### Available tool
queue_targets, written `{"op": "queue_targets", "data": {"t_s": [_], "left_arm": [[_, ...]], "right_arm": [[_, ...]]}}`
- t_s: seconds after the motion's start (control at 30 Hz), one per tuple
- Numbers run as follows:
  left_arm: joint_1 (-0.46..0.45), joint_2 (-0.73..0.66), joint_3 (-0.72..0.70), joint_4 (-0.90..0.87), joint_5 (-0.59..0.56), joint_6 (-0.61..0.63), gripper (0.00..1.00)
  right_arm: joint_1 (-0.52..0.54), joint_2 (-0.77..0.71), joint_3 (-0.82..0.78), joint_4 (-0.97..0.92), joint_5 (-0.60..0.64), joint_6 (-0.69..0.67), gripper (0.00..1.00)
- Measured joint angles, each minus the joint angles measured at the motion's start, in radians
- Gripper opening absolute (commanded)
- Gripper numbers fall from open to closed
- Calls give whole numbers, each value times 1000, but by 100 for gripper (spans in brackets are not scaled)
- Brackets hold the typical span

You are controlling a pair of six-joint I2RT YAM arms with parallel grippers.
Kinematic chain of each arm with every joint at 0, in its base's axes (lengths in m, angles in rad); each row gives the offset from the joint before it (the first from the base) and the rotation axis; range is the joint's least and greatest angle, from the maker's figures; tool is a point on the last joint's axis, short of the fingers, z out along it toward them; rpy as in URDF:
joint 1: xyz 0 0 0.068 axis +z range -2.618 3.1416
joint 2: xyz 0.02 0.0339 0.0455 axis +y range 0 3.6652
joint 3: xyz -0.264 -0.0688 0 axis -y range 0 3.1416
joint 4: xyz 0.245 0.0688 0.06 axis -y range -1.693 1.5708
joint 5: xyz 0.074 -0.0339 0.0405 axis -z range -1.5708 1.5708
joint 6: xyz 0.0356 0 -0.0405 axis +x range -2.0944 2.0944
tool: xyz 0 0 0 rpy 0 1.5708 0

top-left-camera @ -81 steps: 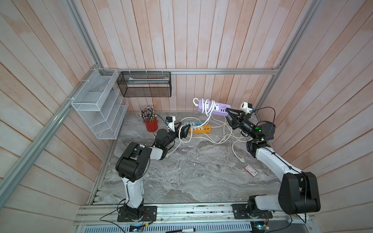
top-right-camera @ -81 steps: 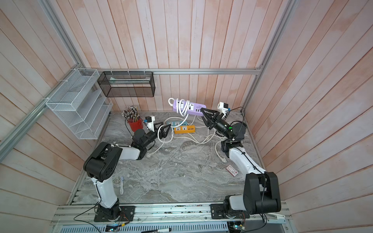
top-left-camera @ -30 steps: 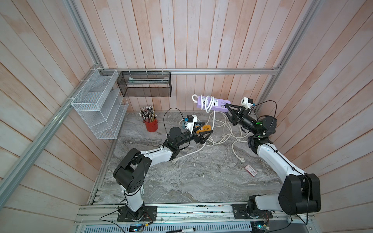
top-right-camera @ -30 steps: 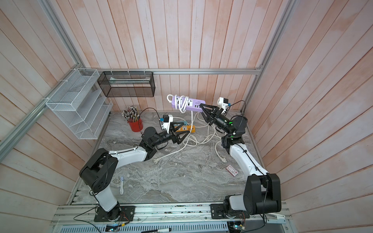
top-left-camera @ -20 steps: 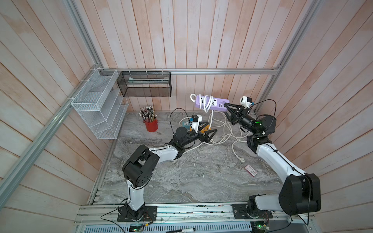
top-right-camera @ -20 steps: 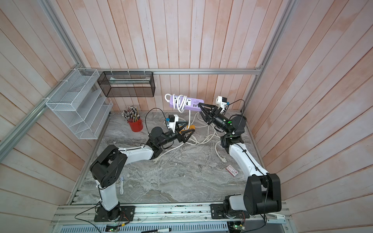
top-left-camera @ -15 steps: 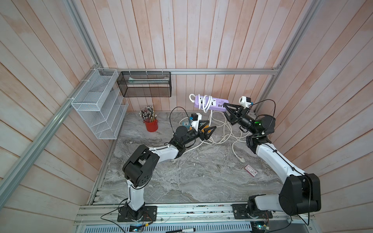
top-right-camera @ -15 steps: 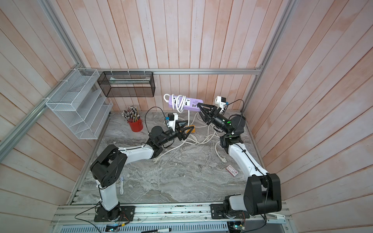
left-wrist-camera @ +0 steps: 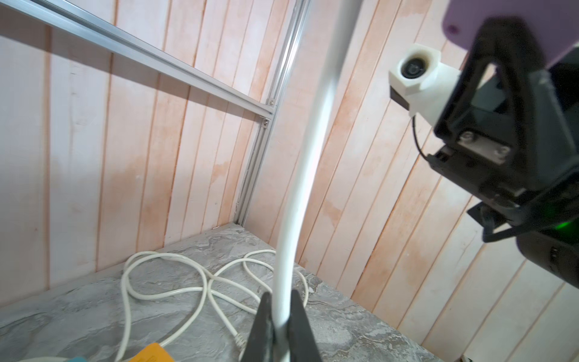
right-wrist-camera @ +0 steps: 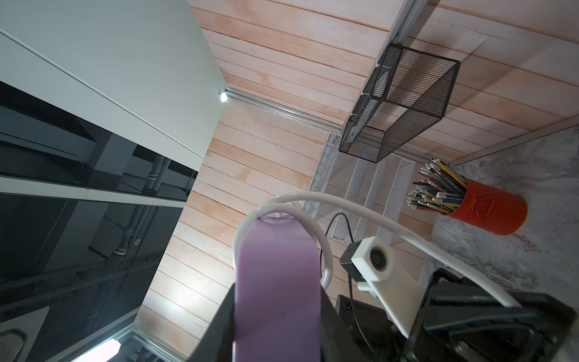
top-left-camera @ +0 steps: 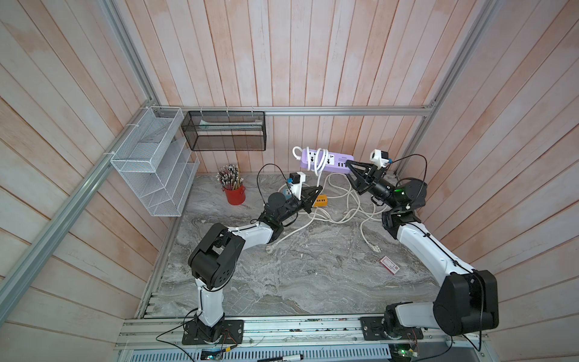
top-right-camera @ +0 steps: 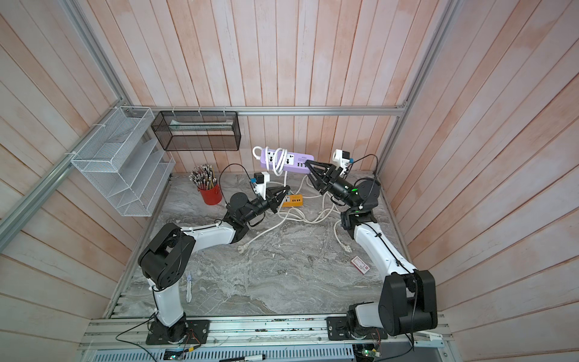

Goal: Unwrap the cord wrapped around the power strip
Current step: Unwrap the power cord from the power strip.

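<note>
The purple power strip (top-left-camera: 332, 162) (top-right-camera: 293, 160) hangs in the air near the back wall, and my right gripper (top-left-camera: 348, 165) (right-wrist-camera: 277, 301) is shut on one of its ends. The white cord (top-left-camera: 319, 158) (top-right-camera: 277, 163) loops around the strip's middle and drops toward the table. Just below the strip, my left gripper (top-left-camera: 318, 189) (top-right-camera: 286, 189) is shut on that hanging cord. In the left wrist view the cord (left-wrist-camera: 300, 175) runs straight out from between the pinched fingers (left-wrist-camera: 263, 316). The strip (right-wrist-camera: 277, 275) fills the gap between the right jaws.
Slack cord lies in loops on the marble table (top-left-camera: 340, 216), with one plug (top-left-camera: 376, 249) near the right arm. An orange power block (top-left-camera: 321, 200), a red pencil cup (top-left-camera: 235, 194) and a small card (top-left-camera: 389, 265) also lie there. A white wire rack (top-left-camera: 153, 163) and a black mesh basket (top-left-camera: 225, 133) hang on the walls.
My left gripper swung right from the pencil cup's side to below the strip and closed on the hanging cord. The right gripper raised the strip slightly.
</note>
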Motion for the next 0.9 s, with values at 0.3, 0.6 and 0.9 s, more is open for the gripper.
{"op": "queue_targets", "data": {"t_s": [0.3,0.6,0.9], "left_arm": [[185,-15,-24,5,12,17,0],[273,-32,21,-69,47,53,0],[279,-36,73,-111,61,66,0]], "right_arm": [[0,-72,-37,-145,-57,-45,23],[0,-179,-204,-335,-120,-165,23],[0,-184,-283,-431,-127,-242,23]]}}
